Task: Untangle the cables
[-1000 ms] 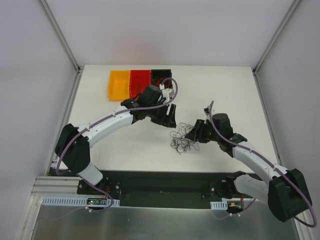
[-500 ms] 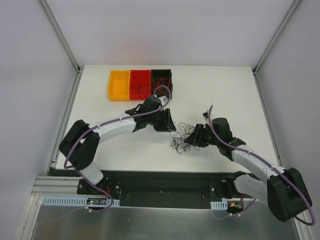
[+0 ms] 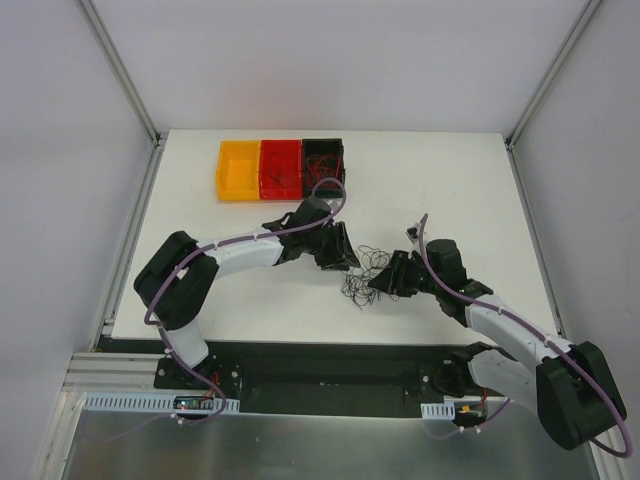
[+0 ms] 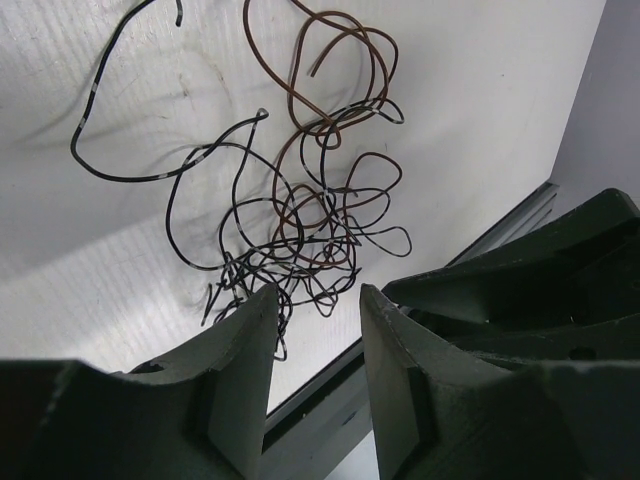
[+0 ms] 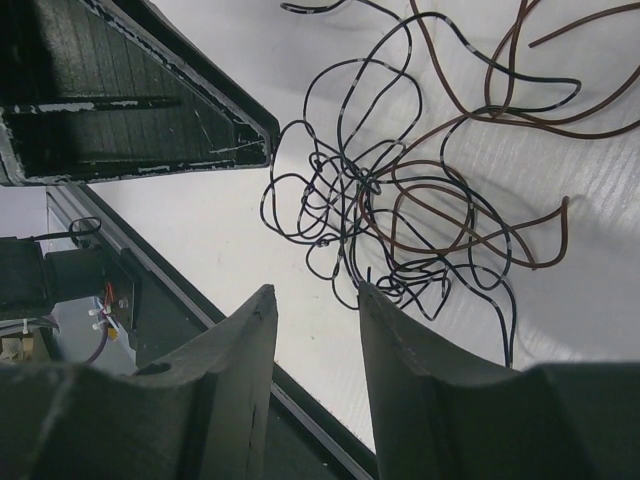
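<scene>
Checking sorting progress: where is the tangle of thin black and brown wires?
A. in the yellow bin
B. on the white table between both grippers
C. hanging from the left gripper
B: the tangle of thin black and brown wires lies on the white table, between the left gripper and the right gripper.

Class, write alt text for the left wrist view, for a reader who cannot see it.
A loose tangle of thin black and brown cables lies on a white table, just beyond the left hand, whose two dark fingers stand apart with the tangle's near edge at their tips.
</scene>
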